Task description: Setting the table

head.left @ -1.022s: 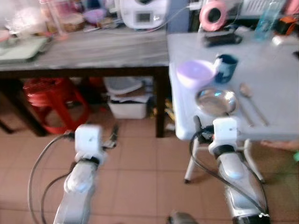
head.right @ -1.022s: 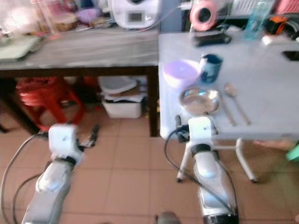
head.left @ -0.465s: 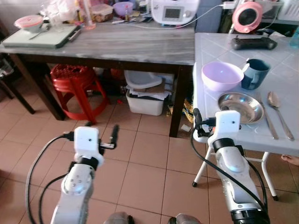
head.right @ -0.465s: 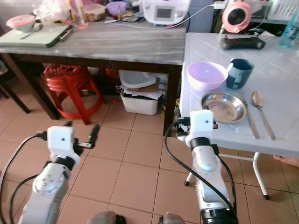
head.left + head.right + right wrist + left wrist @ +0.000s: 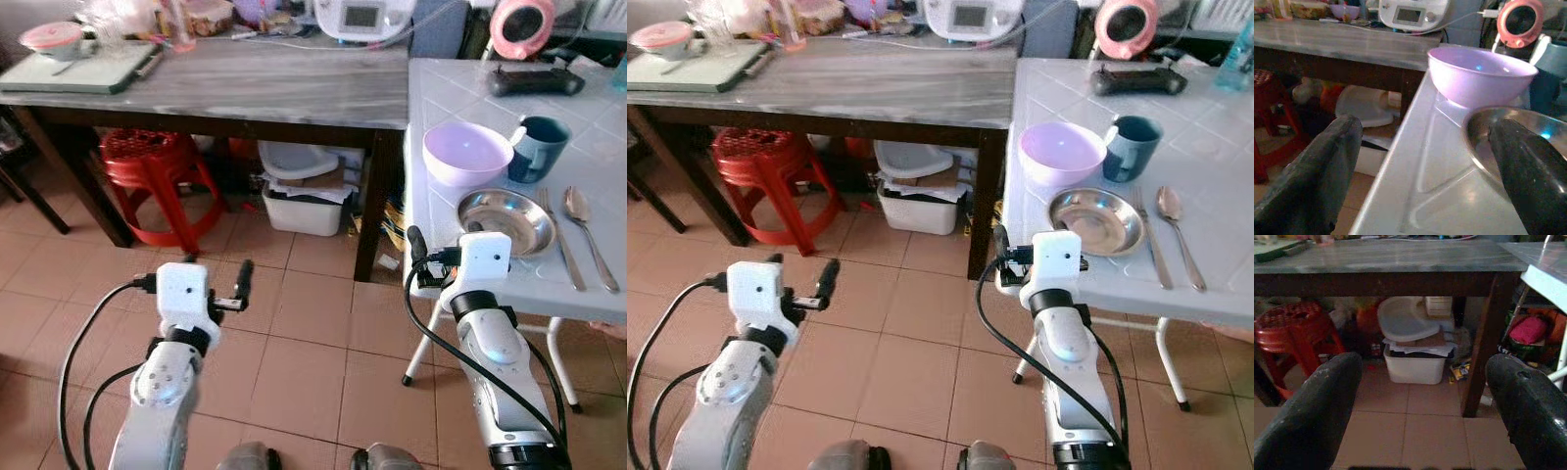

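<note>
A long grey-topped worktop point(image 5: 245, 93) stands against a white tiled worktop point(image 5: 588, 127), and the place setting sits near the white one's front corner. Largest there is the lilac bowl point(image 5: 467, 154), with the dark blue mug point(image 5: 539, 149) just beside it; in front of the bowl lies the steel plate point(image 5: 506, 221), and beside the plate, away from the corner, lie a fork point(image 5: 560, 240) and a spoon point(image 5: 588, 230). The right claw point(image 5: 1425, 161) hovers at the white worktop's front edge, close to the plate, its fingers spread wide with nothing between them. The left claw point(image 5: 1422, 396) hangs out over the tiled floor point(image 5: 304, 323) facing the red stool point(image 5: 147, 181) and a white bin point(image 5: 304, 211) under the grey worktop, likewise wide open and empty. The risk, as I judge it, lies in how near the right claw is to the edge: a low reach could catch the worktop's lip or nudge the plate into the bowl and mug, and a shallow steel plate will likely slip from two thin fingers.
</note>
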You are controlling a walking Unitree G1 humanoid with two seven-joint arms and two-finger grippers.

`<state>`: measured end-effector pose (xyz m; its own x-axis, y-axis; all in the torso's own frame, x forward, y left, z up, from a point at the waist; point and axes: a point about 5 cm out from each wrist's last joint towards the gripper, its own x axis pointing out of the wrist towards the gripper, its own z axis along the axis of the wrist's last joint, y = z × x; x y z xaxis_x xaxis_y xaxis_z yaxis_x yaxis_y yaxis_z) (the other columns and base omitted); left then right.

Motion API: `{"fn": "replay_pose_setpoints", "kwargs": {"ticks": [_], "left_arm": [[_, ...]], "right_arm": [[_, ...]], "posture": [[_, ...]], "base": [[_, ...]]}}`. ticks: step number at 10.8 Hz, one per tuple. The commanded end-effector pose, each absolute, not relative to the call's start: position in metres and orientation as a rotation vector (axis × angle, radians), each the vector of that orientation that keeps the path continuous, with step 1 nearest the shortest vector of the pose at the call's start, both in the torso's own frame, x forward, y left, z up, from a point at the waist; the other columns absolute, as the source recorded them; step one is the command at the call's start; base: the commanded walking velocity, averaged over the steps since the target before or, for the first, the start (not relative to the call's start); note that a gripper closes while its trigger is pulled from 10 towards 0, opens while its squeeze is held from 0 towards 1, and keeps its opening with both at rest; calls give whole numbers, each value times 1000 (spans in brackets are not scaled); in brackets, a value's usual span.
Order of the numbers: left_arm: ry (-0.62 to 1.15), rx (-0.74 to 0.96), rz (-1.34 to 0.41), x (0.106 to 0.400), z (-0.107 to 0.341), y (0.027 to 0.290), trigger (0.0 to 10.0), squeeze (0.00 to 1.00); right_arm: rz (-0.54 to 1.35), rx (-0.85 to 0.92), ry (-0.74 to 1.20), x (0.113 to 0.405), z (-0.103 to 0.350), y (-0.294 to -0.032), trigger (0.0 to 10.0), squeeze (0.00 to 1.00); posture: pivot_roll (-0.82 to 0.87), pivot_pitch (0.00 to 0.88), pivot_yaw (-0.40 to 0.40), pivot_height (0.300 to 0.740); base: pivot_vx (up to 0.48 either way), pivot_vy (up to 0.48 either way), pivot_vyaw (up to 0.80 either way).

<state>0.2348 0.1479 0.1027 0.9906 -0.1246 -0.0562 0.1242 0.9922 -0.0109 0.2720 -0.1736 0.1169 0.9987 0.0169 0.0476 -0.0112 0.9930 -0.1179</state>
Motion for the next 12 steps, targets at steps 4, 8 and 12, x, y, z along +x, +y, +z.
{"fn": "replay_pose_setpoints", "kwargs": {"ticks": [4,8,12], "left_arm": [[40,-26,-111,237,110,147,10000,0],[21,-18,-85,241,113,146,10000,0],[24,-18,-72,243,112,145,10000,0]], "right_arm": [[9,-137,-87,275,128,-174,10000,0],[-14,-177,-122,275,134,-174,10000,0],[-90,-112,-69,283,129,-185,10000,0]], "posture": [[31,84,52,740],[26,82,55,740],[28,83,56,740]], "base": [[0,-428,0],[0,-278,0],[0,0,-200]]}}
